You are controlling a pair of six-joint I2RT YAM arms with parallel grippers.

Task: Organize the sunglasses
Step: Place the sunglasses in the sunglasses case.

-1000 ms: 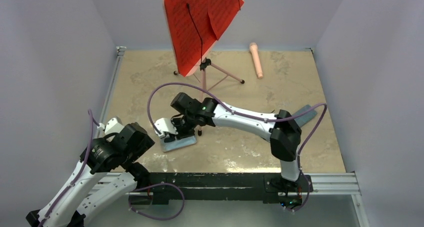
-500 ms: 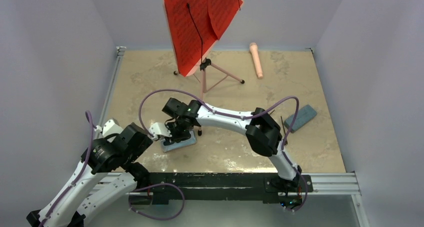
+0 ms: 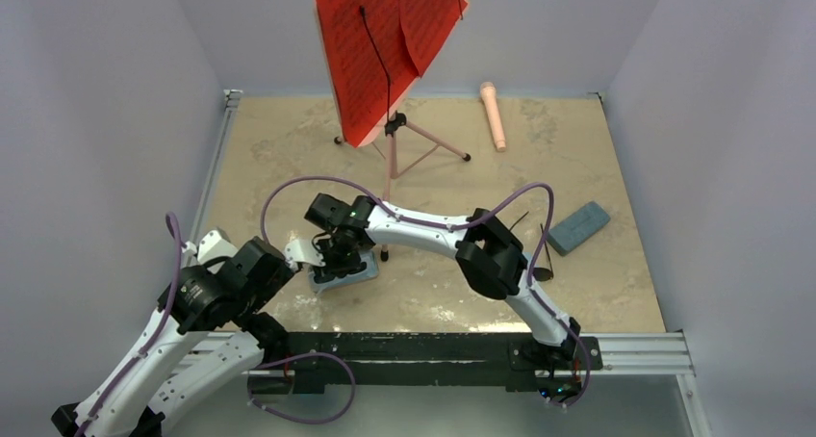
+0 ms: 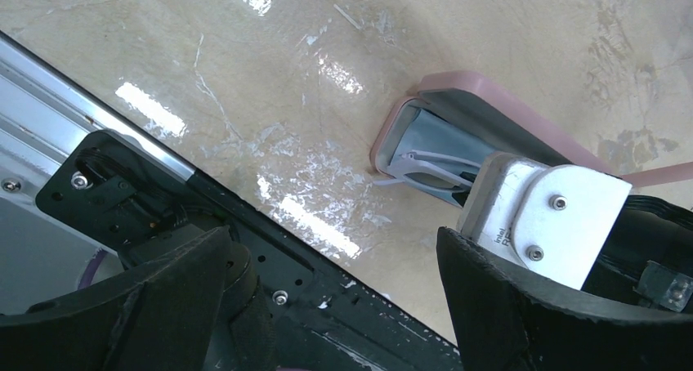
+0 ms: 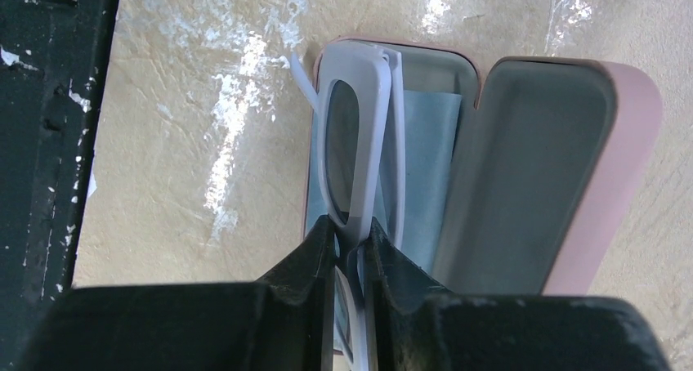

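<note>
One chunky white-framed rectangular pair of sunglasses [image 5: 353, 134] is pinched near the bridge between the closed fingers of the right gripper [image 5: 350, 244]. It is held on edge in the base of the open pink oblong case [image 5: 609, 175], against the wall far from the lid. One thin temple tip is seen poking out over the rim.

The frame is judged light, stiff, slick plastic, with scratch-prone lenses and weak hinges. The bridge or thick rim is best gripped, never the lenses or arms.

The right arm is reached far leftward across the beige table [image 3: 616, 293], elbow raised, wrist tipped down onto the case. The left gripper [image 4: 331, 306] is spread wide and empty, hung just beside the case, with its arm folded near the left edge.

A black thin-armed pair [image 3: 542, 271] is glimpsed partly behind the right elbow, well apart from the case.
</note>
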